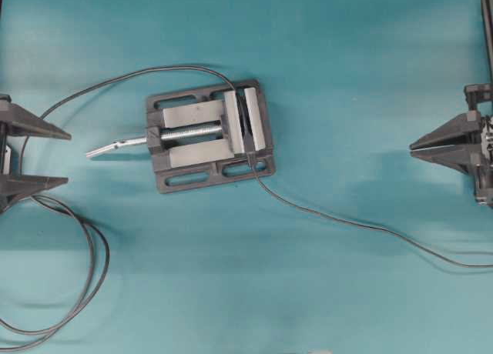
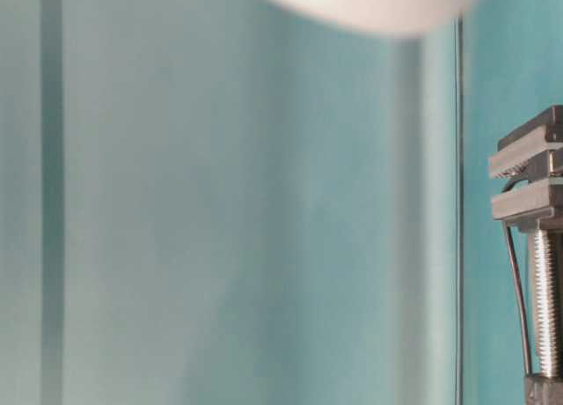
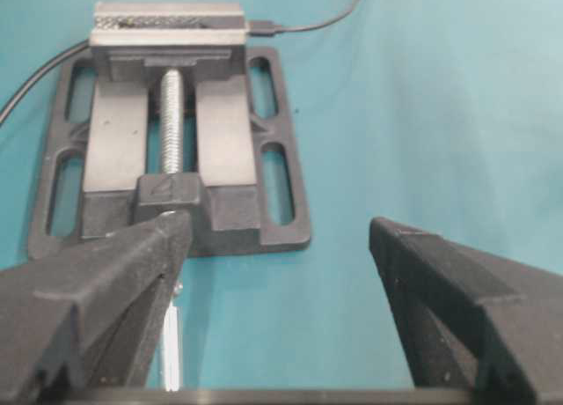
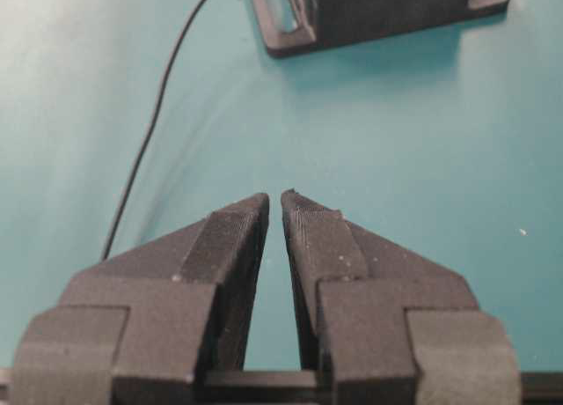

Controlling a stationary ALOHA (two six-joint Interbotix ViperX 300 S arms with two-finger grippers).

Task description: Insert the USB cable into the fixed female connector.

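Left hand [image 1: 35,155] at left edge of overhead view, level over bench [image 1: 347,77], fingers spread wide, empty, pointing at vise [image 1: 209,135]. Right hand [image 1: 420,148] at right edge, level, fingers nearly together with narrow gap, gripping nothing. USB cable [image 1: 347,220] runs across bench from right, plug at vise jaws. Fixed female connector clamped between jaws, too small to make out.
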